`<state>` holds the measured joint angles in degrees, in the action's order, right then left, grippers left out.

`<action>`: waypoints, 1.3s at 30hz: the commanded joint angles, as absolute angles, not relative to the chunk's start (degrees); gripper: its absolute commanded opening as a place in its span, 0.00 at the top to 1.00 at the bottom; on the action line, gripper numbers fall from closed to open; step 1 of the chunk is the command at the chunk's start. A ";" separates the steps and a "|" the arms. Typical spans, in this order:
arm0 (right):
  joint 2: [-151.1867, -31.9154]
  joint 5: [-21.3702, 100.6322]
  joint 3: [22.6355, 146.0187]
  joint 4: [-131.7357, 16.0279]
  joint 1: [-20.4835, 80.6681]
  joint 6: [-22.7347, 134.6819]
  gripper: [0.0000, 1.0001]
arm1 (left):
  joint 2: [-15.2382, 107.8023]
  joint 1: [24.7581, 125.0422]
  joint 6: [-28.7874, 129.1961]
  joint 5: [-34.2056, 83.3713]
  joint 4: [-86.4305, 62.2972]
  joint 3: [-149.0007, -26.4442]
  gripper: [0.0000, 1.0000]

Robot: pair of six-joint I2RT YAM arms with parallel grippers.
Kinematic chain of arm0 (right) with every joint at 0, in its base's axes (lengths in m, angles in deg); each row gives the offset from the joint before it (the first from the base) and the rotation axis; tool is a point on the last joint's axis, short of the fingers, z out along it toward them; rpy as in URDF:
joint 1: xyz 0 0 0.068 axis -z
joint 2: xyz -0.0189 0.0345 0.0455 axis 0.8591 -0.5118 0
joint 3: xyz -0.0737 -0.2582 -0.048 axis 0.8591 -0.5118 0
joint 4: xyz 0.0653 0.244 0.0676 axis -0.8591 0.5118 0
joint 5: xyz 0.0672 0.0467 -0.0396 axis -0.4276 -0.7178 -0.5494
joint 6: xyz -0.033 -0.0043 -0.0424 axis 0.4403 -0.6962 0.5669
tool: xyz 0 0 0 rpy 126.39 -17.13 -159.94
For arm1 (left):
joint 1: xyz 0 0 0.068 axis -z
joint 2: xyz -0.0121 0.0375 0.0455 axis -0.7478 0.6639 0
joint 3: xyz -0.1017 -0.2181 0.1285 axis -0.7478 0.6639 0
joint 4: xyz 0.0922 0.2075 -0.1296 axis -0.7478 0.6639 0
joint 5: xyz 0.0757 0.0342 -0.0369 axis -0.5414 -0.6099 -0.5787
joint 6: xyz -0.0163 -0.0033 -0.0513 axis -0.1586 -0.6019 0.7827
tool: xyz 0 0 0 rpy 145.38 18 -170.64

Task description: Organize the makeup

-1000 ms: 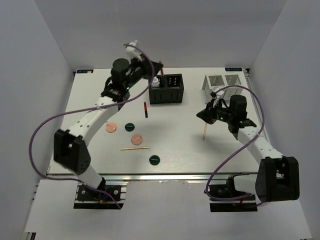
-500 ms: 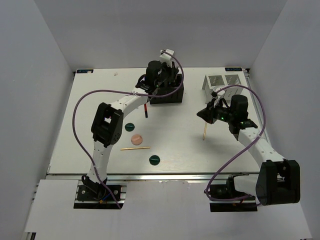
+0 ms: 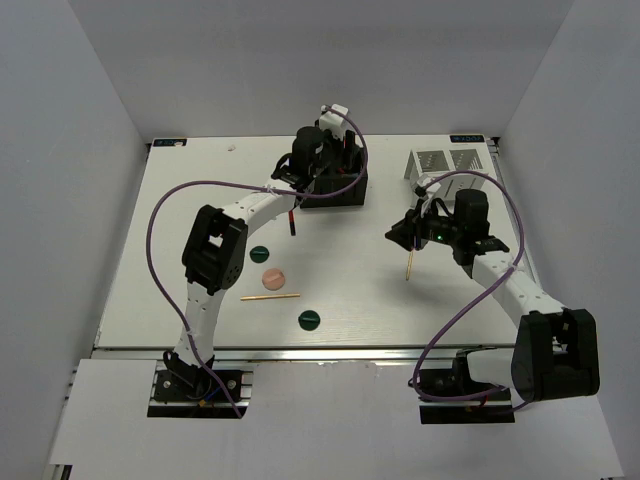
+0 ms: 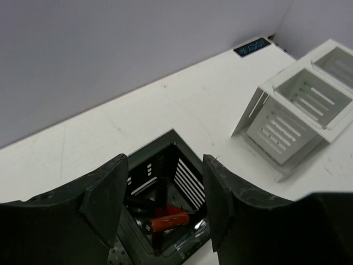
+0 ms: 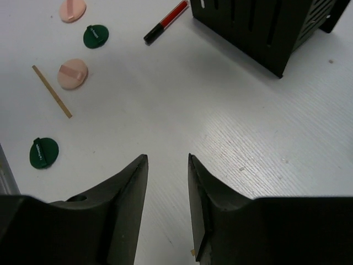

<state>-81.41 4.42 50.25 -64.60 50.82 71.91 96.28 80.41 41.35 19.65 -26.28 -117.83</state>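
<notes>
My left gripper (image 3: 333,168) (image 4: 164,165) hangs open over the black two-compartment box (image 3: 345,190) (image 4: 185,179). A red pencil-like stick (image 4: 168,222) lies among dark items in the compartment below the jaws. My right gripper (image 3: 395,235) (image 5: 167,157) stands open well above the table, empty, next to a tan stick (image 3: 409,263). Loose on the table are a red pencil (image 3: 291,222) (image 5: 165,21), a pink disc (image 3: 273,277) (image 5: 73,73), another pink disc (image 5: 72,10), two green discs (image 3: 260,254) (image 3: 309,320) and a second tan stick (image 3: 270,296) (image 5: 52,91).
The white slotted box (image 3: 440,163) (image 4: 298,105) stands at the back right, just right of the black box. The left arm stretches diagonally across the left half of the table (image 3: 180,210), and purple cables loop above both arms.
The left arm swung right over the black box and its jaws opened. The right gripper opened and shifted slightly left, with the tan stick lying beside it.
</notes>
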 commanded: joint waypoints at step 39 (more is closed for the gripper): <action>-139.14 68.44 106.78 -50.98 7.80 43.27 0.53 | 5.68 67.91 70.44 -5.30 19.39 -67.50 0.33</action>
